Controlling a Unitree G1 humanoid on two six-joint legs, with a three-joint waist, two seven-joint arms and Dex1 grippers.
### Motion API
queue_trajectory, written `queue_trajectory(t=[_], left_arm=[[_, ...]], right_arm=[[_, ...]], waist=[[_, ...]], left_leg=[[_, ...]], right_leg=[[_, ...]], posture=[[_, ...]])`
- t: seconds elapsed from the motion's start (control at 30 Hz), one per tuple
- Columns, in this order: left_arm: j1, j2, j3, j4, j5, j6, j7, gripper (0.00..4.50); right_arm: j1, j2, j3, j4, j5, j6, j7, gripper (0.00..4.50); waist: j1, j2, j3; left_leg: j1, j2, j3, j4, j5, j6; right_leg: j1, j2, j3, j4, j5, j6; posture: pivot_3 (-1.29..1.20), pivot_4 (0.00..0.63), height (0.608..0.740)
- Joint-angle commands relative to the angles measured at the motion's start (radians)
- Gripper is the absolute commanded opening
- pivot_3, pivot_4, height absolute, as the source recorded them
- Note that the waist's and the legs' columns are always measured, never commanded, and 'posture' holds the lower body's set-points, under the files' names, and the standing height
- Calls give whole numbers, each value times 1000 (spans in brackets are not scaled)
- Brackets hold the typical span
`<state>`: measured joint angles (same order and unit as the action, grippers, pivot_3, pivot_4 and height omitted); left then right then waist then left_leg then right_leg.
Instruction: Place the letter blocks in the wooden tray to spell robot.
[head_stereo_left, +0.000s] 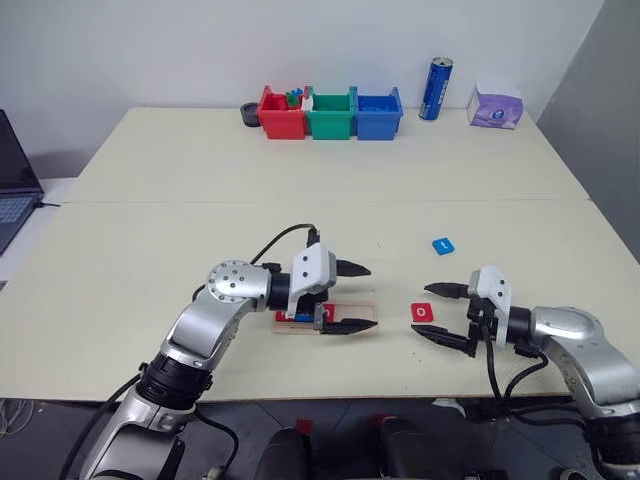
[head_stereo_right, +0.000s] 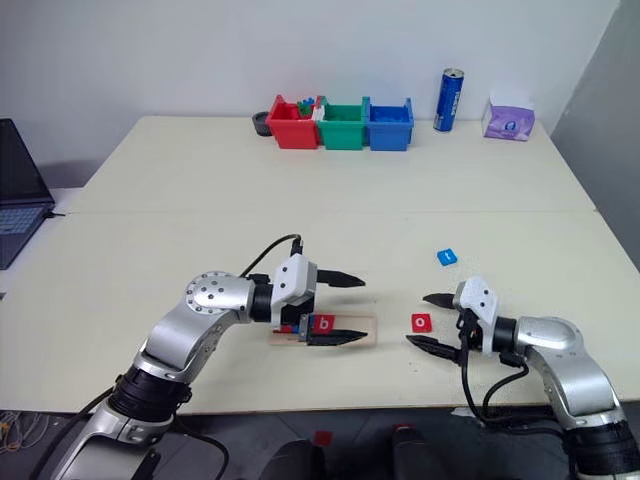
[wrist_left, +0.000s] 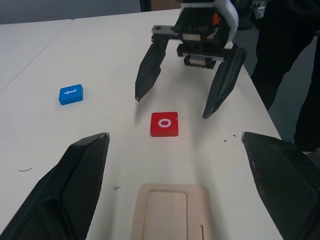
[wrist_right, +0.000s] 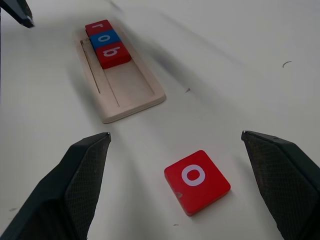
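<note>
My left hand (head_stereo_left: 358, 297) hangs over the wooden tray (wrist_right: 122, 85), fingers spread wide and holding nothing. That arm hides much of the tray in the head views; my right wrist view shows it whole: a pale, smooth strip with a shallow groove, three flat square blocks seated touching at one end, red r (wrist_right: 97, 26), blue o (wrist_right: 105, 38), red b (wrist_right: 113, 52), the rest of the groove bare. Right of the tray, a glossy red o block (wrist_right: 196, 181) lies flat on the cream surface (head_stereo_left: 300, 180), between tray and my right hand (head_stereo_left: 447, 314), which is spread and empty. Beyond the tray's right end, a blue t block (head_stereo_left: 443, 245) lies apart.
</note>
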<state>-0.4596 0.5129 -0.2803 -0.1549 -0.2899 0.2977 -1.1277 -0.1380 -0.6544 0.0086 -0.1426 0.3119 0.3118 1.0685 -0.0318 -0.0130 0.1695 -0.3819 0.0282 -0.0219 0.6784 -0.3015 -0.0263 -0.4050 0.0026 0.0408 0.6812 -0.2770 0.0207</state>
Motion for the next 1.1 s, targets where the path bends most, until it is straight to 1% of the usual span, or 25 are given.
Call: queue_trajectory(t=[0.03, 0.2, 0.47, 0.57, 0.77, 0.8, 0.97, 1.1], left_arm=[[-1, 4, 1, -44, -6, -8, -3, 4500], [-3, 6, 1, -40, -6, -7, -6, 4500], [-7, 7, -1, -42, -6, -1, -7, 4500], [-12, 5, -3, -38, -5, -1, -8, 4500], [-23, -3, -7, -30, -4, -1, -7, 4500], [-23, -4, -7, -31, -4, -1, -7, 4500], [-20, 0, -1, -28, -5, -6, -10, 4500], [-10, 72, 49, 5, -20, -40, -71, 4500]], right_arm=[[-30, -15, 19, 64, -20, -82, 40, 4459], [-49, -27, 40, 124, -25, -113, 78, 4459], [-59, -43, 46, 182, -37, -148, 97, 4459], [-67, -43, 47, 192, -39, -151, 97, 3875], [-76, -34, 53, 204, -47, -158, 91, 1651], [-76, -33, 54, 203, -49, -161, 90, 1445], [-83, -29, 60, 173, -55, -163, 83, 1460], [-131, 10, 71, 61, -22, -79, 37, 1460]], waist=[[3, 0, 0], [4, 0, 0], [4, 0, 0], [4, 0, 0], [4, 0, 0], [4, 0, 0], [4, 0, 0], [-2, 0, 0]], left_leg=[[0, 0, 0, 0, 0, 0], [-1, 0, -1, 0, 0, 0], [-1, 0, -1, 0, 0, 0], [-1, 0, -1, 0, 0, 0], [-1, 0, -1, 0, 0, 0], [-1, 0, -1, 0, 0, 0], [-1, 0, -1, 0, 0, 0], [0, 1, -1, 0, 0, 0]], right_leg=[[0, 0, 0, 0, 0, 0], [0, -1, 0, 0, 0, 0], [0, -1, 0, 0, 0, 0], [0, -1, 0, 0, 0, 0], [0, -1, 1, 0, 0, 0], [0, -1, 1, 0, 0, 0], [0, -1, 1, 0, 0, 0], [0, -1, 1, 1, 0, 0]], posture=[[0, 150, 740], [0, 150, 740], [0, 150, 740], [0, 150, 740], [0, 150, 740], [0, 150, 740], [0, 150, 740], [0, 150, 740]])
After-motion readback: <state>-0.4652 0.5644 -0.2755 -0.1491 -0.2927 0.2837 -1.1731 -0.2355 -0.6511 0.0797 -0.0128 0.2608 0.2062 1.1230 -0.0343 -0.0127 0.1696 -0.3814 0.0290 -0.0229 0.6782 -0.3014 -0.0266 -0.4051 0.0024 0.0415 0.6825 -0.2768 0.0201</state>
